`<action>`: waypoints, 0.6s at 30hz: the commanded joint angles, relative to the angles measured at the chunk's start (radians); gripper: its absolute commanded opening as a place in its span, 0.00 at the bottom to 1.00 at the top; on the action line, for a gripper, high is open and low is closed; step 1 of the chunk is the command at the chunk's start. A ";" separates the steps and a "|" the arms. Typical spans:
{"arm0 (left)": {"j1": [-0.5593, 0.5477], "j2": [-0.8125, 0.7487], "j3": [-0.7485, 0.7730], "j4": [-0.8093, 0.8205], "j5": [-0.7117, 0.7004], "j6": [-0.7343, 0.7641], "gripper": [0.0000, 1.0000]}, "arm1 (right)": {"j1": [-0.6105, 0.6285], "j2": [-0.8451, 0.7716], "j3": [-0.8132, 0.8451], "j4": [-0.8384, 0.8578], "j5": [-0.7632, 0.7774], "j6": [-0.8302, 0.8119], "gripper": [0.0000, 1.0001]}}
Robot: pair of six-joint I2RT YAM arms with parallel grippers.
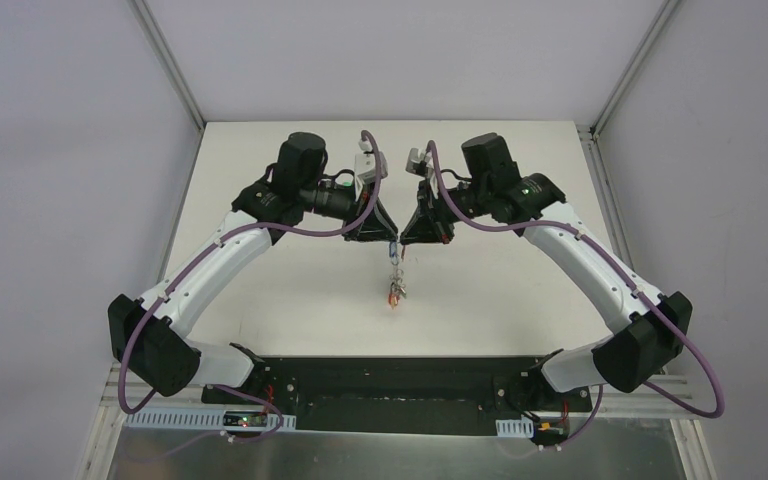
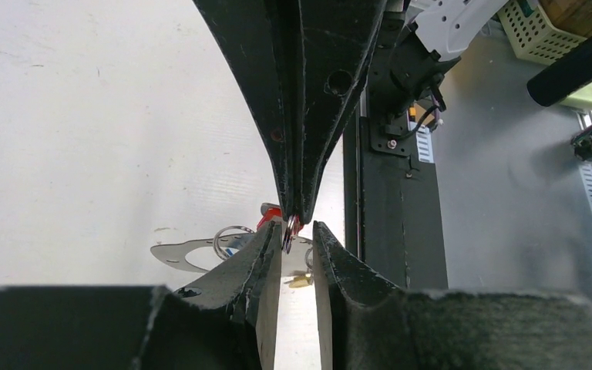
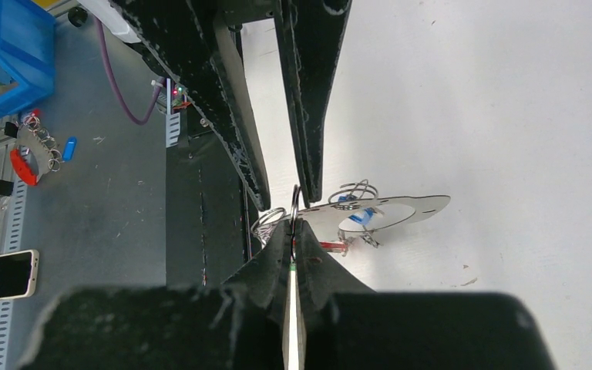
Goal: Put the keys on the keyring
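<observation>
Both grippers meet tip to tip above the middle of the table. My right gripper (image 3: 294, 223) is shut on the keyring (image 3: 295, 202), a thin metal ring seen edge-on. The keys (image 1: 394, 292) dangle below it in a bunch with red and orange tags. In the left wrist view my left gripper (image 2: 297, 231) stands open, its jaws either side of the keyring (image 2: 287, 233), which lies near the left-hand finger. The right fingers (image 2: 301, 177) come down from above onto it. A red tag (image 2: 270, 214) and a blue tag (image 3: 358, 216) show behind the tips.
A flat silver plate (image 3: 412, 208) with a round hole hangs in the air with the keys, with small split rings (image 3: 354, 189) by it. The black base rail (image 1: 390, 385) runs along the near edge. Off the table are a phone (image 3: 1, 274) and a blue bin (image 3: 11, 62).
</observation>
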 commanded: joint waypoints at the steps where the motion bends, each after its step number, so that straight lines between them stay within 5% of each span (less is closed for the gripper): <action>1: -0.015 -0.011 -0.005 -0.023 0.022 0.063 0.22 | 0.006 -0.002 0.046 0.021 -0.041 -0.006 0.00; 18: -0.032 0.013 0.026 -0.017 0.010 0.026 0.00 | 0.003 -0.015 0.014 0.054 -0.032 0.016 0.00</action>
